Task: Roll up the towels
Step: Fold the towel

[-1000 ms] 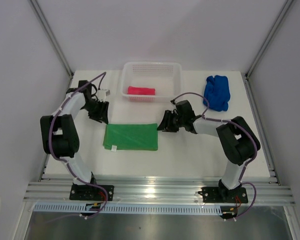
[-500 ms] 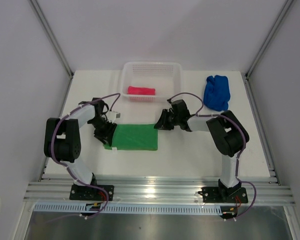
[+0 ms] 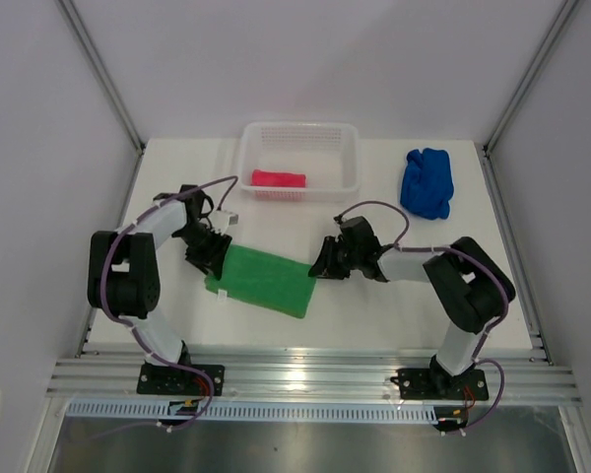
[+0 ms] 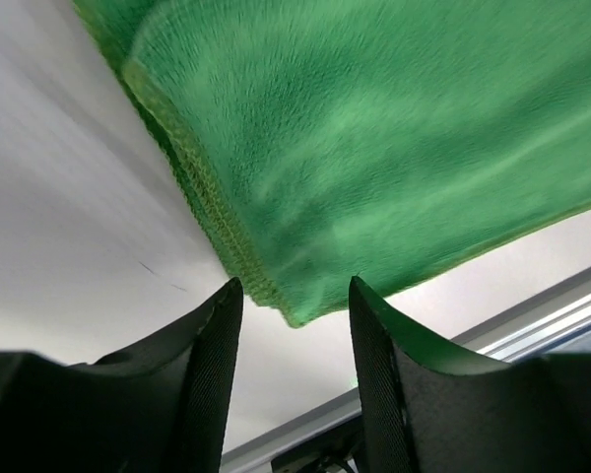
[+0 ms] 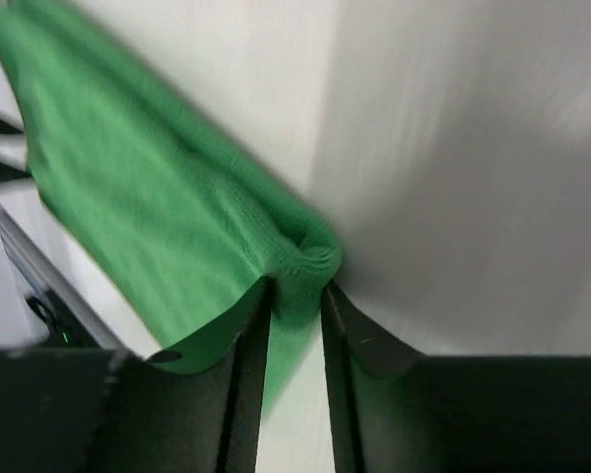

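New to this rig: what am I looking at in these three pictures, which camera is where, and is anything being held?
Two robot arms are bolted at the near edge of the table. The wide picture looks down from above; the other two come from cameras on each wrist. A green towel lies askew between the arms, a pink towel sits in the basket, and a crumpled blue towel lies far right. The right fingers pinch the green towel's corner; the left fingers stand open astride its other end.

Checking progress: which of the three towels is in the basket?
The pink towel, inside the white basket. The green towel lies flat on the table; the blue towel sits bunched near its far right corner.
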### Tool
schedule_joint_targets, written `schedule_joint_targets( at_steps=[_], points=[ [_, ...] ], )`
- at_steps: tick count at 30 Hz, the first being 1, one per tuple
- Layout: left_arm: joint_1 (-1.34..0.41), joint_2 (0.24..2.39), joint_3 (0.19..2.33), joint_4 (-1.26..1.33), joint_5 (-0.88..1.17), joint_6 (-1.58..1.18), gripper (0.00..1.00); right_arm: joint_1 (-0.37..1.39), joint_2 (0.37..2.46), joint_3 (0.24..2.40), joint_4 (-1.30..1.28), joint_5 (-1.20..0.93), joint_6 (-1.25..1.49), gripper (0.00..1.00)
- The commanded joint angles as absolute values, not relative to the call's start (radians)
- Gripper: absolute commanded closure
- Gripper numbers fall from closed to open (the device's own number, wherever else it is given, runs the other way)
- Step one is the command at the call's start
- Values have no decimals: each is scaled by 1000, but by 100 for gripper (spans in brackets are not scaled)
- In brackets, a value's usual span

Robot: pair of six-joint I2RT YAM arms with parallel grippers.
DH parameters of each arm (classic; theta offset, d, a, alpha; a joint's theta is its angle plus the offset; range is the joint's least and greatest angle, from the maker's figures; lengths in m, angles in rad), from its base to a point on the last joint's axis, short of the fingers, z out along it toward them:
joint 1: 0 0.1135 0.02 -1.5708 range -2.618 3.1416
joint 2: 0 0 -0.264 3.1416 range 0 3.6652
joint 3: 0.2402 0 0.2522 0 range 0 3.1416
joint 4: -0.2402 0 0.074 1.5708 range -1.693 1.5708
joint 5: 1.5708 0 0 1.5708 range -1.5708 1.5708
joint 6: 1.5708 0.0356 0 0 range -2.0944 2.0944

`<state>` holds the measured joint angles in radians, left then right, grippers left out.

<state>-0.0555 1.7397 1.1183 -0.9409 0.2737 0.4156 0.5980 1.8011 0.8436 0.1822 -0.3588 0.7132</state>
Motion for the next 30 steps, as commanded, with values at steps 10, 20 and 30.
schedule_joint_targets(
  at_steps=[10,20,30],
  points=[
    [129,1638,1226,-1046,384,440,45,690,1391,952,-361,0,310,48],
    [216,1588,1118,-1008,384,385,46,801,2028,1638,-350,-334,-255,47],
    [258,1566,1029,-973,368,393,46,851,2428,2054,-293,-531,-129,38]
  ],
)
